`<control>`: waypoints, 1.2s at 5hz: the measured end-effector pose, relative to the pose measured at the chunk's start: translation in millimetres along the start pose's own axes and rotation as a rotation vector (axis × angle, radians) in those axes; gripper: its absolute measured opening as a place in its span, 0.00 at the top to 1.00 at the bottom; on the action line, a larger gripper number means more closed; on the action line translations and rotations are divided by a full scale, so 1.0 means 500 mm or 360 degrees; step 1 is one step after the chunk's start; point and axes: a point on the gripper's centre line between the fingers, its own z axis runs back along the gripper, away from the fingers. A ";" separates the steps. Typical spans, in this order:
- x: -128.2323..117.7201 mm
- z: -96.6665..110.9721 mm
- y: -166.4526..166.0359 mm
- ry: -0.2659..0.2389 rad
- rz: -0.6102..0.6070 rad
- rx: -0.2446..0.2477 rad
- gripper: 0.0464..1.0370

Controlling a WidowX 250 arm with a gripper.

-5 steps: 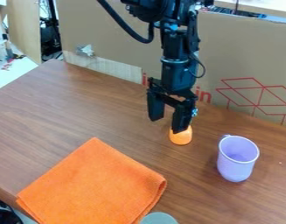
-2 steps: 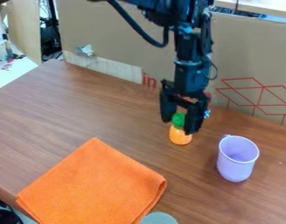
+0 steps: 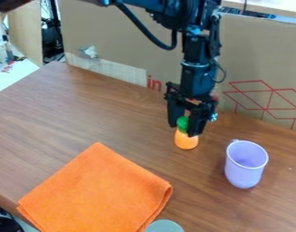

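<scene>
Toy (image 3: 186, 141), orange below with a green top, stands on the worktop (image 3: 71, 108) right under my tool (image 3: 183, 130). I have the tool lowered around the green top, but I cannot tell whether it is spread or pinching the toy. The orange part shows below my tool, on the side toward the camera.

A pale purple cup (image 3: 244, 171) stands upright, mouth up, near my tool, toward the camera and off to the view's right. Its handle (image 3: 233, 141) points roughly back toward my tool. On the view's left, and also nearer the camera than my tool, an orange cloth (image 3: 95, 190) lies flat, one corner pointing away from the camera. A grey-green round thing (image 3: 164, 226) is just beside the cloth's near end, cut off by the view's lower edge; I cannot tell if they touch. Behind my tool, cardboard (image 3: 126, 36) with red print and lines stands along the worktop's far side.
</scene>
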 end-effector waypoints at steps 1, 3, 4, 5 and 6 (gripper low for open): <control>-0.006 -0.005 -0.002 -0.0010 0.0021 -0.0010 0.40; -0.083 0.049 0.001 -0.0104 0.0184 0.0061 0.40; -0.158 0.071 0.051 -0.0105 0.0449 0.0134 0.40; -0.237 0.100 0.117 -0.0133 0.0736 0.0164 0.40; -0.295 0.104 0.187 -0.0116 0.0929 0.0152 0.40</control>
